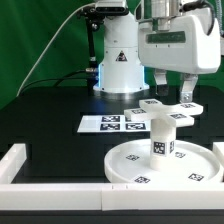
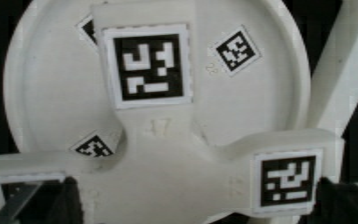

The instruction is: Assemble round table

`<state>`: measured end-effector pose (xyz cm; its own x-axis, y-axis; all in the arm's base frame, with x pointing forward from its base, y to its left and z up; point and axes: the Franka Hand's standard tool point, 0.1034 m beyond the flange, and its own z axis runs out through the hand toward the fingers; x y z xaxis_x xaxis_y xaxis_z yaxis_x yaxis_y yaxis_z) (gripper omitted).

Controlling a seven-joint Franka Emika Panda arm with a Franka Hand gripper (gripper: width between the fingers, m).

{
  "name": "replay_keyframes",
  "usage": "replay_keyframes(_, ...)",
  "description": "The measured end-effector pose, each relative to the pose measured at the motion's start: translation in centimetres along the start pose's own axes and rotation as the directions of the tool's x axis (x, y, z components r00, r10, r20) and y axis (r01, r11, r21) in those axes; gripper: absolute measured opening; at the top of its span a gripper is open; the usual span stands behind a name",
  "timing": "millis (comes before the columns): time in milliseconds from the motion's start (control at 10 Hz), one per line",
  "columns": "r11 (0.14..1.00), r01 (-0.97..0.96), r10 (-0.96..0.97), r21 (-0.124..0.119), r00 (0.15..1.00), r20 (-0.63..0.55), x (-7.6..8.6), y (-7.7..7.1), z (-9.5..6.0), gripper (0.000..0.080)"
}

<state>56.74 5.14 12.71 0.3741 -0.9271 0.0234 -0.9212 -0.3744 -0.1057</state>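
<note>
The round table's large rimmed disc (image 1: 190,168) lies at the front on the exterior view's right. The short cylindrical leg (image 1: 160,140) stands upright on the disc's centre. The small cross-shaped foot (image 1: 165,108) rests level on the leg's top. My gripper (image 1: 172,95) hangs straight down over the foot with a finger on each side, open and holding nothing. In the wrist view the foot (image 2: 167,130) fills most of the picture with the disc (image 2: 274,90) behind it. Dark fingertips (image 2: 51,205) show on either side of the gripper (image 2: 202,205), and the leg is hidden under the foot.
The marker board (image 1: 108,124) lies flat just behind the disc. White border rails run along the exterior view's left (image 1: 18,160) and front (image 1: 60,196). The robot's base (image 1: 118,65) stands at the back with cables trailing off beside it.
</note>
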Motion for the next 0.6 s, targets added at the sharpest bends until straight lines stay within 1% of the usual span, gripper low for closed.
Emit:
replay_keyframes(100, 0.988, 0.155, -0.155, -0.001, 0.988, -0.001, 0.17, 0.06, 0.02, 0.0649)
replay_keyframes(200, 0.934, 0.357, -0.357, -0.002, 0.934, 0.001, 0.46, 0.20, 0.10, 0.0649)
replay_keyframes(300, 0.896, 0.443, -0.443, -0.002, 0.896, 0.003, 0.27, 0.17, 0.14, 0.0649)
replay_keyframes(600, 0.818, 0.575, -0.575, -0.001, 0.818, 0.002, 0.43, 0.19, 0.12, 0.0649)
